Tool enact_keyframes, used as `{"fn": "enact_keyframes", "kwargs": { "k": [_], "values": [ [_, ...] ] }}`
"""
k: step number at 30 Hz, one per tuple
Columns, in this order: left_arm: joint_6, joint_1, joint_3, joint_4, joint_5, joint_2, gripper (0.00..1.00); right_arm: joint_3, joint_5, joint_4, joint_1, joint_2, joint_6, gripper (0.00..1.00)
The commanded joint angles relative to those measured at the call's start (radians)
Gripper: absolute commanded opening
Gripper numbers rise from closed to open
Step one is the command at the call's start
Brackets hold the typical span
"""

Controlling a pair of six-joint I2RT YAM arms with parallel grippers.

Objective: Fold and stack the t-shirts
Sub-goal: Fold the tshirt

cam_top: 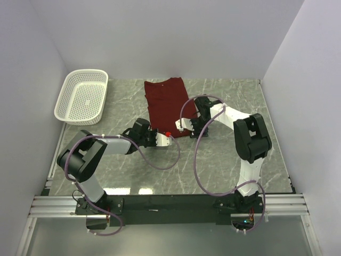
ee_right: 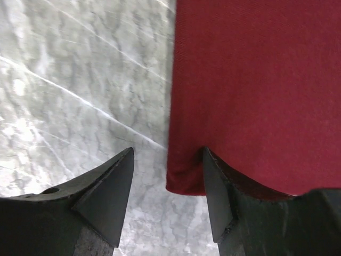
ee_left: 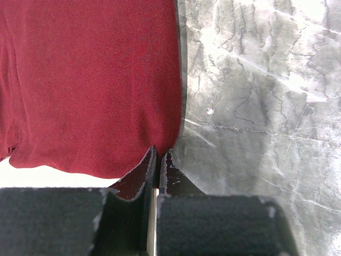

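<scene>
Pincers at the shirt's (cam_top: 166, 104) lower edge.
Left pincer (ee_left: 159, 157) clamps the hem; right pincer (ee_right: 168, 152) gapes astride a corner; basket (cam_top: 69, 88) upper left.

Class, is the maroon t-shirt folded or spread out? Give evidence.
Folded: the t-shirt lies as a narrow strip, no sleeves sticking out.

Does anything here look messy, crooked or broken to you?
Nothing stands out. The red t-shirt lies flat in a neat strip, slightly slanted on the table, no tears visible. The left gripper pinches one near corner; the basket sits upright.
</scene>
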State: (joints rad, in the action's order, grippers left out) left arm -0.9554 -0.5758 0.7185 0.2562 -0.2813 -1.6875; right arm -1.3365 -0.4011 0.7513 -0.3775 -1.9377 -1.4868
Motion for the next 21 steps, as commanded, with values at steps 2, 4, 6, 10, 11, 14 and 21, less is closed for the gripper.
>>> {"fn": "enact_keyframes", "kwargs": {
  "k": [2, 4, 6, 10, 11, 14, 21],
  "values": [
    [0.003, -0.002, 0.009, -0.011, -0.021, 0.029, 0.0, -0.015, 0.048, -0.059, -0.018, -0.017, 0.037, 0.61],
    [0.0, -0.002, 0.006, -0.011, -0.021, 0.032, 0.0, -0.015, 0.064, -0.076, -0.018, -0.026, 0.052, 0.6],
    [-0.002, -0.002, 0.001, -0.008, -0.018, 0.037, 0.0, -0.016, 0.073, -0.087, -0.018, -0.032, 0.054, 0.59],
    [0.0, -0.002, 0.006, -0.014, -0.024, 0.032, 0.0, -0.017, 0.09, -0.093, -0.026, -0.035, 0.065, 0.56],
    [0.001, -0.002, 0.007, -0.017, -0.024, 0.029, 0.0, -0.012, 0.102, -0.099, -0.027, -0.037, 0.066, 0.5],
    [-0.002, -0.002, 0.007, -0.02, -0.029, 0.028, 0.0, -0.012, 0.119, -0.093, -0.038, -0.047, 0.076, 0.32],
    [-0.003, -0.002, 0.002, -0.034, -0.047, 0.048, 0.0, 0.002, 0.096, -0.092, -0.038, -0.027, 0.092, 0.07]
  ]
}}
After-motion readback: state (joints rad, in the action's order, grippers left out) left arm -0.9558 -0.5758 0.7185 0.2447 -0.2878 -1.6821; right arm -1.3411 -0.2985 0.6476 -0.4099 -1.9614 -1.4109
